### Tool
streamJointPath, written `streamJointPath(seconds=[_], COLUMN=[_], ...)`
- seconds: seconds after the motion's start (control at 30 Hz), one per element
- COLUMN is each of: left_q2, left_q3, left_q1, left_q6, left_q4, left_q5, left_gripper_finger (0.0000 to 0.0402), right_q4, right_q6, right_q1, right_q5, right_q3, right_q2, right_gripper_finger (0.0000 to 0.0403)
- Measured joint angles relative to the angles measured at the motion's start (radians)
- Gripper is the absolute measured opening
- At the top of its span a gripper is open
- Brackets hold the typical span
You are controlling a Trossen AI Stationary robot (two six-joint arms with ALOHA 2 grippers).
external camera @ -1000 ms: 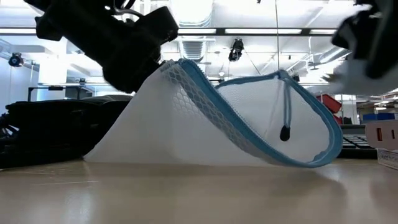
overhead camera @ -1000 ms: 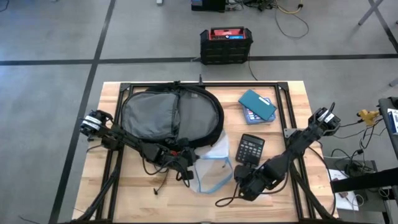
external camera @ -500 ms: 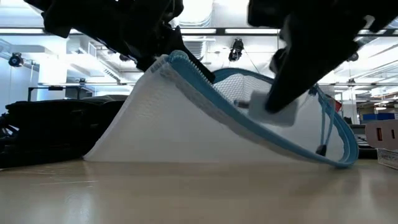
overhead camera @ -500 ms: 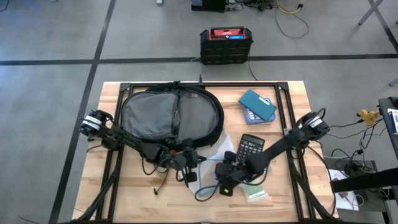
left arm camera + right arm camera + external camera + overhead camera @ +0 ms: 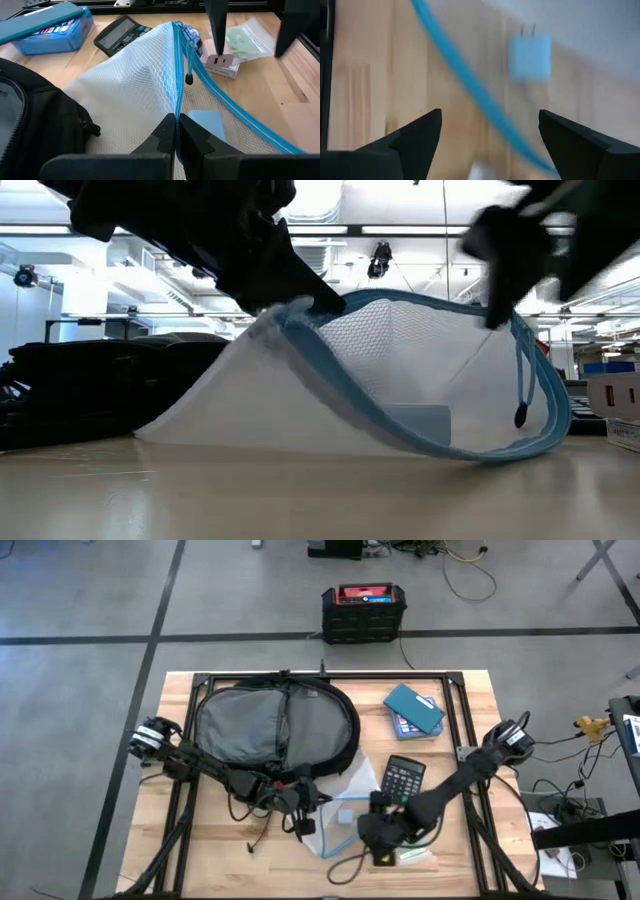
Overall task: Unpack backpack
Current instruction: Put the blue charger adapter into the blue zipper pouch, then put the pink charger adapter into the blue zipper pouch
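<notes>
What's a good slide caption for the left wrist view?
Left gripper pinches the mesh pouch rim, a small light-blue block inside.

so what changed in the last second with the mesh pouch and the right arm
The right hand swung in over the mesh pouch, then drew back toward the table's front edge with its fingers spread. A small light-blue charger block that was at that hand half a second ago now lies inside the pouch. The left hand stayed shut on the pouch's blue zip edge. The backpack, calculator and blue case did not move.
</notes>
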State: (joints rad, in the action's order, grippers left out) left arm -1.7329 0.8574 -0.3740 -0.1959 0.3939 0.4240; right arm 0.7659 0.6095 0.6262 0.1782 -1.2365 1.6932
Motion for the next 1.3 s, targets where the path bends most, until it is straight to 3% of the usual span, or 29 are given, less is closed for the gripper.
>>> streamJointPath(seconds=[0.4,0.77,0.9,1.07,1.3], left_q2=[0.0,0.0,0.0,0.0,0.0], left_q3=[0.0,-0.001,-0.001,-0.001,-0.001], left_q1=[0.0,0.0,0.0,0.0,0.001], left_q6=[-0.011,-0.014,-0.015,-0.015,-0.015], left_q4=[-0.002,-0.013,-0.013,-0.013,-0.013], left_q5=[0.0,-0.001,-0.001,-0.001,0.0], left_gripper_finger=[0.0,0.0,0.0,0.0,0.0], right_q4=[0.076,0.0,-0.022,-0.04,-0.061], right_q6=[0.009,0.009,0.023,0.029,0.012], right_q1=[0.014,-0.014,-0.014,-0.018,-0.016], right_q5=[-0.073,-0.095,-0.059,-0.048,-0.047], right_q3=[0.081,0.198,0.2,0.196,0.103], right_q2=[-0.022,-0.021,-0.021,-0.021,-0.021], right_gripper_finger=[0.0284,0.0282,0.0245,0.0164,0.0164])
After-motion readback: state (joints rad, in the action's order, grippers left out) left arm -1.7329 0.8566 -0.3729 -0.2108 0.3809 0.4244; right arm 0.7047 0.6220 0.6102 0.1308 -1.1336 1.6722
